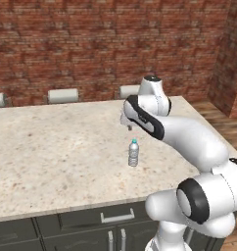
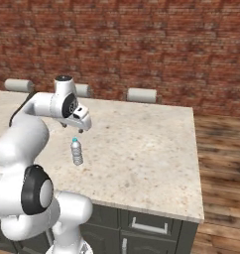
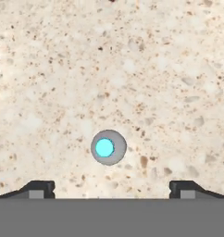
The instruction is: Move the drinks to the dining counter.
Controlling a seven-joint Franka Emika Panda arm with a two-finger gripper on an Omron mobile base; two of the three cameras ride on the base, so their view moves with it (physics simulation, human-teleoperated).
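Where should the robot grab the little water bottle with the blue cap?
Probably around its clear body, just under the blue cap. The water bottle stands upright alone on the dining counter, and the open pincer hangs above it, so coming straight down with one finger on each side looks easiest.

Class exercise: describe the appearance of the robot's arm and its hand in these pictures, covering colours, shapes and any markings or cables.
The glossy white arm is built of thick rounded segments joined by dark black joint rings, with a dark cap on its topmost joint. Its white hand is small and blocky, ending in two short dark fingertips with grey pads. A thin dark cable curves beside the arm in the right base view. No markings are visible.
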